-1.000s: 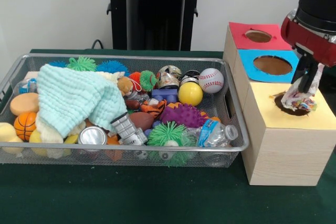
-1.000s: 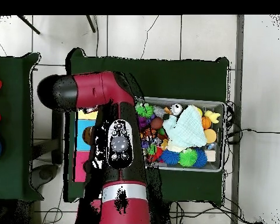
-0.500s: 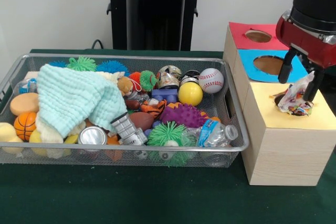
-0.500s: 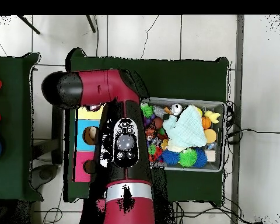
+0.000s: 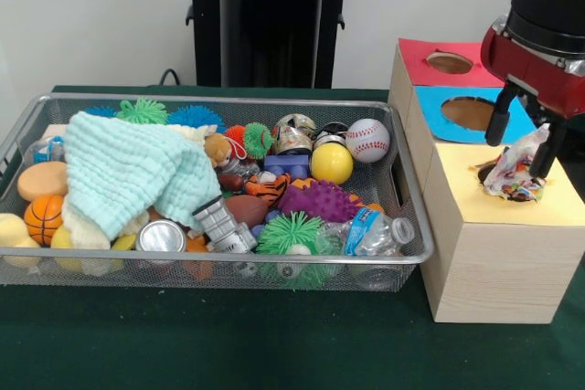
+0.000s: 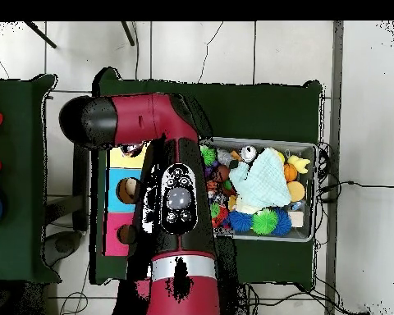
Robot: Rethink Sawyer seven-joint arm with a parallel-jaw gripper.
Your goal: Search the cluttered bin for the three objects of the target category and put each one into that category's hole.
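- Over the yellow hole [image 5: 508, 191], the gripper [image 5: 522, 139] hangs with fingers spread, holding nothing.
- The wrapper [image 5: 512, 173] sits crumpled in that hole, sticking up past the rim.
- Risk: it could snag a finger [image 5: 498, 119] or spring back out.

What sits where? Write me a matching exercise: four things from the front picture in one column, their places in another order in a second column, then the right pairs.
Things:
1. crumpled printed wrapper
2. white baseball with red stitching
3. pale green knitted cloth
4. orange mini basketball

Places:
A. bin's left end, near the front
B. in the yellow box top's hole
C. bin's far right corner
D. draped over toys in the bin's left half

Pairs: 1-B, 2-C, 3-D, 4-A
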